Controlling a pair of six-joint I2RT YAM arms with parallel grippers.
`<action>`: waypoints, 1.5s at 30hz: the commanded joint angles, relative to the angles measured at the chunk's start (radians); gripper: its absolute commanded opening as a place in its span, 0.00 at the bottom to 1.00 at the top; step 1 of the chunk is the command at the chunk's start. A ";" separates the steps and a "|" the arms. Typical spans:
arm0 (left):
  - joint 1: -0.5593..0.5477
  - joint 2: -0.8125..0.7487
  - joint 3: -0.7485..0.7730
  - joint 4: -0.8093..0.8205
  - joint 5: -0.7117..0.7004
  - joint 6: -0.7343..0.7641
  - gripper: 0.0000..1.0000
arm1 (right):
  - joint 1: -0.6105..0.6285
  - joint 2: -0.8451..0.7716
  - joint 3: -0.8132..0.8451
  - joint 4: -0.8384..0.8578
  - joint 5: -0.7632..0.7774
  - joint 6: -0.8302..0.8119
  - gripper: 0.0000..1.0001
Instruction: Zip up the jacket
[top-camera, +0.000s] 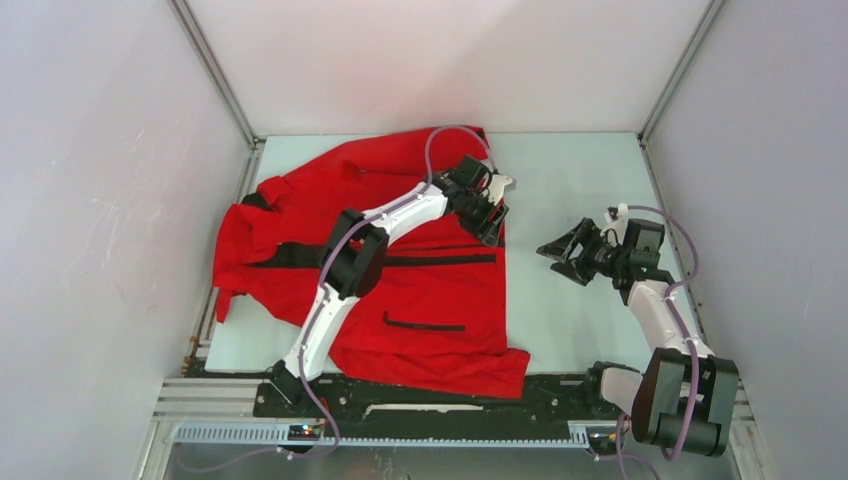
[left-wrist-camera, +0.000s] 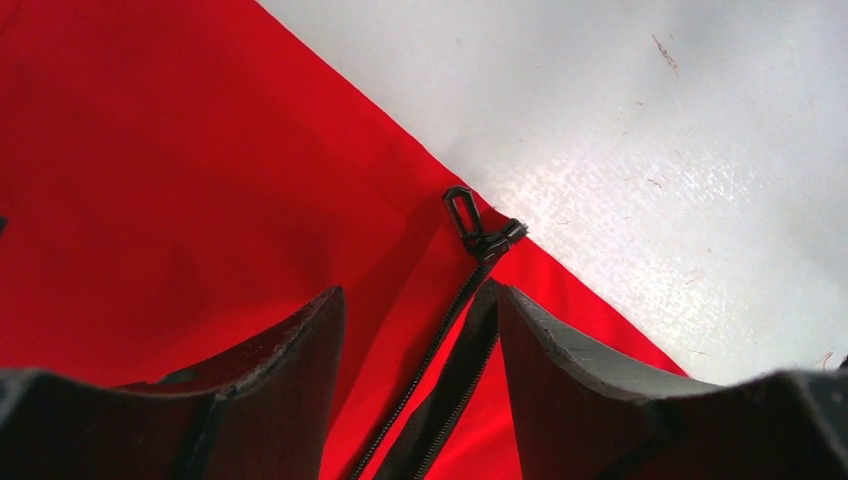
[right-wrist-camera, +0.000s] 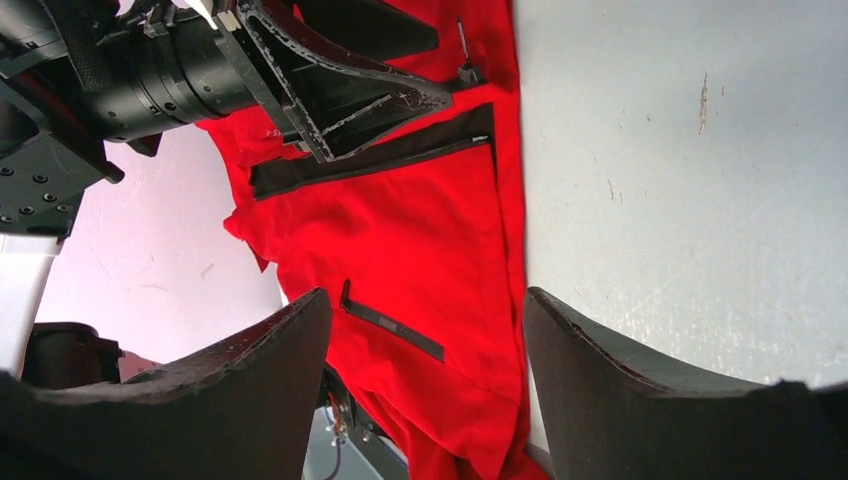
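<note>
The red jacket (top-camera: 420, 290) lies flat on the table with its hem to the right. Its black front zipper (top-camera: 440, 260) runs left to right. In the left wrist view the zipper slider (left-wrist-camera: 482, 238) with its black pull tab (left-wrist-camera: 459, 208) sits at the hem edge, and the two zipper tapes (left-wrist-camera: 440, 350) part below it. My left gripper (left-wrist-camera: 420, 295) is open just above the zipper near the hem, with the tapes between its jaws and nothing held; it also shows from above (top-camera: 493, 222). My right gripper (top-camera: 552, 252) is open and empty over bare table, right of the hem.
A black pocket zip (top-camera: 425, 323) lies on the near jacket panel and also shows in the right wrist view (right-wrist-camera: 390, 322). White walls close in the light table (top-camera: 580, 180) on three sides. The jacket's near corner (top-camera: 500, 375) reaches the black base rail.
</note>
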 joint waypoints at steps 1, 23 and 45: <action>-0.024 -0.004 0.053 -0.002 0.042 0.000 0.63 | 0.012 -0.007 -0.011 0.042 -0.013 0.001 0.73; -0.062 -0.212 -0.276 0.264 -0.032 -0.002 0.01 | 0.097 0.361 0.037 0.314 0.009 0.376 0.43; -0.072 -0.395 -0.479 0.427 0.011 -0.136 0.00 | 0.237 0.558 0.079 0.513 -0.005 0.670 0.58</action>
